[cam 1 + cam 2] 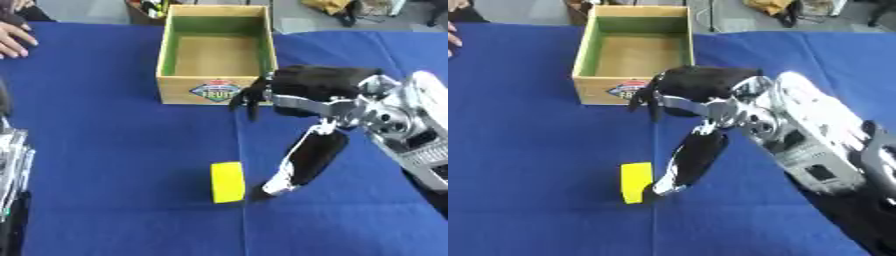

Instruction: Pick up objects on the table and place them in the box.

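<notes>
Cube-shaped yellow block [227, 182] beside right hand [302, 95], fingers [253, 98] relaxed, before wooden box [216, 50].

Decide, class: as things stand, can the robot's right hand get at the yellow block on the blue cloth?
Probably yes. The right hand hangs open beside the yellow block, its thumb reaching down close to the block's right side, and nothing lies between them on the cloth.
</notes>
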Available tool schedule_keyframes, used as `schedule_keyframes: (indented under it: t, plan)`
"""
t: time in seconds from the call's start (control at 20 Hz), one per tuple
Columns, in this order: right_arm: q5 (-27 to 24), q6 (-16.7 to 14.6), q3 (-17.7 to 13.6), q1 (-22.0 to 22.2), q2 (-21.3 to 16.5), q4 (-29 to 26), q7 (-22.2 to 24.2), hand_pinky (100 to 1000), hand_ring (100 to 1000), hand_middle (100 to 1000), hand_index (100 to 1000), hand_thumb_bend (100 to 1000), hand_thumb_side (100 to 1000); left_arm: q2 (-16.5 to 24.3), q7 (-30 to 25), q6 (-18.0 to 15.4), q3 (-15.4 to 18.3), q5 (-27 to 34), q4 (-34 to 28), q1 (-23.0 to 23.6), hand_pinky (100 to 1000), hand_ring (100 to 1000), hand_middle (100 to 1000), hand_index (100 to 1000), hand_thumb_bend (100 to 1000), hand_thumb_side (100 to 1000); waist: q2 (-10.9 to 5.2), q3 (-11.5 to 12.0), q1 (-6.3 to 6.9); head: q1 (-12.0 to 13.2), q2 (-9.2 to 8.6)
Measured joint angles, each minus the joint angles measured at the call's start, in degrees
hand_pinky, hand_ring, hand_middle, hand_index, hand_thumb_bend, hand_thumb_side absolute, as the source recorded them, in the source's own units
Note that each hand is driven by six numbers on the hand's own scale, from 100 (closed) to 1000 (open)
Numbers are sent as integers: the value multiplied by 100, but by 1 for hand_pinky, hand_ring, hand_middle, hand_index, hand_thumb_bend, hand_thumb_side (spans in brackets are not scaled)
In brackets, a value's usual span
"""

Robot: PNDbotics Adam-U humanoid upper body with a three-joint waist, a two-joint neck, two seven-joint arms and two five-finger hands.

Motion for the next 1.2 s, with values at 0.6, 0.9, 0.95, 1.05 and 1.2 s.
schedule_keyframes:
  t: [0.6, 0.9, 0.95, 1.05, 1.2]
  plan:
    - [336, -332, 32, 163, 414, 671, -376, 824, 866, 596, 849, 729, 488, -3, -8, 1, 0, 2, 0, 2, 452, 532, 570, 775, 407, 1000, 52, 6, -33, -5, 0]
    - [538, -494, 71, 297, 547, 784, -574, 819, 861, 576, 823, 719, 479, -4, -13, 3, 0, 2, 0, 2, 453, 532, 570, 774, 407, 1000, 55, 6, -53, -10, 0]
    - [565, -515, 74, 323, 568, 793, -596, 818, 860, 572, 819, 717, 479, -4, -15, 4, 0, 2, 0, 2, 453, 532, 570, 774, 407, 1000, 55, 6, -57, -10, 0]
    - [618, -560, 93, 377, 593, 808, -645, 817, 859, 570, 817, 716, 479, -4, -20, 9, 0, 2, 0, 2, 453, 532, 570, 774, 408, 1000, 56, 6, -58, -12, 0]
    - [702, -621, 103, 429, 642, 836, -713, 812, 855, 557, 802, 713, 482, -4, -27, 14, 0, 2, 0, 1, 453, 533, 570, 774, 407, 1000, 56, 3, -62, -21, 0]
